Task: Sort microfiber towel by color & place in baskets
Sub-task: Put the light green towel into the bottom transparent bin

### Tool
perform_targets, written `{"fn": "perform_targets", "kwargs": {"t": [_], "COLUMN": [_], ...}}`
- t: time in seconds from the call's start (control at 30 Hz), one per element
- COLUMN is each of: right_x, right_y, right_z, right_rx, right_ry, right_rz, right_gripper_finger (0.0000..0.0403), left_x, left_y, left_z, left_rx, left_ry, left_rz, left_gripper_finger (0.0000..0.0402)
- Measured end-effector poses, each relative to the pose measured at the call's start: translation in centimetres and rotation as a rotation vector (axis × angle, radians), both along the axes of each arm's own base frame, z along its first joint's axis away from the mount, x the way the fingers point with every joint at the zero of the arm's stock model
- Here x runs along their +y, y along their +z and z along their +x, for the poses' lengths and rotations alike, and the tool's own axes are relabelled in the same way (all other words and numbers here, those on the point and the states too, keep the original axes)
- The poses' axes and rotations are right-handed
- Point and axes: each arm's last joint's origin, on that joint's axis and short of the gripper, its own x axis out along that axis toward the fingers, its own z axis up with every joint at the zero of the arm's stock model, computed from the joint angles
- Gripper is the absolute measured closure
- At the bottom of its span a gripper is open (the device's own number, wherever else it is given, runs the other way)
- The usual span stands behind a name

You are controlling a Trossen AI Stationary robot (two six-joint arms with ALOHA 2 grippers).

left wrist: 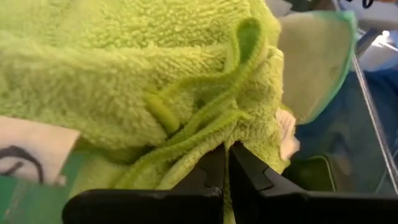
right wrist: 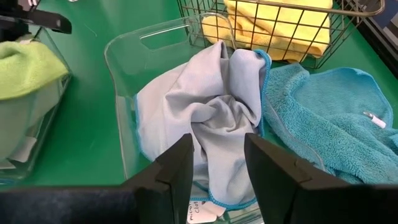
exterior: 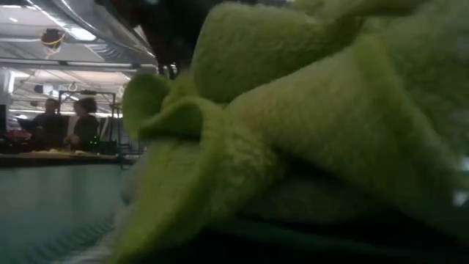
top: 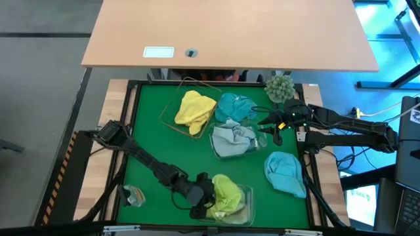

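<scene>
Three baskets you see from above on the green mat (top: 147, 141): the wire basket (top: 172, 113) holding a yellow towel (top: 195, 110), a clear tub (top: 218, 152) in the middle with a pale blue towel (top: 233, 139), and a near clear tub (top: 246, 200) with a lime towel (top: 226, 195). Two teal towels lie loose, one (top: 235, 106) beside the wire basket, one (top: 285, 172) near the mat's right edge. Your left gripper (top: 205, 196) is at the lime towel; your right gripper (top: 266, 126) is beside the middle tub.

Low view: the lime towel (exterior: 308, 125) fills almost everything.

Left wrist view: the fingers (left wrist: 249, 177) are pressed together against the lime towel (left wrist: 137, 81); whether cloth is pinched, you cannot tell.

Right wrist view: the fingers (right wrist: 177, 168) stand apart, empty, above the pale blue towel (right wrist: 205, 118).
</scene>
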Motion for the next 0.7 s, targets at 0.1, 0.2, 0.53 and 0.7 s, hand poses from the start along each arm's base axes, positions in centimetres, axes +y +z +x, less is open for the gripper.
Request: {"fn": "perform_targets", "kwargs": {"t": [0.1,0.2,0.53,0.7], "right_x": [0.0,0.0,0.0,0.0], "right_y": [0.0,0.0,0.0,0.0], "right_z": [0.0,0.0,0.0,0.0], "right_rx": [0.0,0.0,0.0,0.0], "right_ry": [0.0,0.0,0.0,0.0], "right_rz": [0.0,0.0,0.0,0.0], "right_gripper_finger": [0.0258,0.0258,0.0258,0.0258], "left_x": [0.7,1.0,0.8,0.5], "left_y": [-0.4,-0.2,0.4,0.9], "left_z": [0.3,0.4,1.0,1.4], "left_rx": [0.054,0.059,-0.035,-0.106], "left_ry": [0.018,0.014,0.003,-0.005], "left_rz": [-0.059,-0.073,-0.139,-0.188], "left_gripper_finger": [0.0401,0.0398,0.0343,0.0314]}}
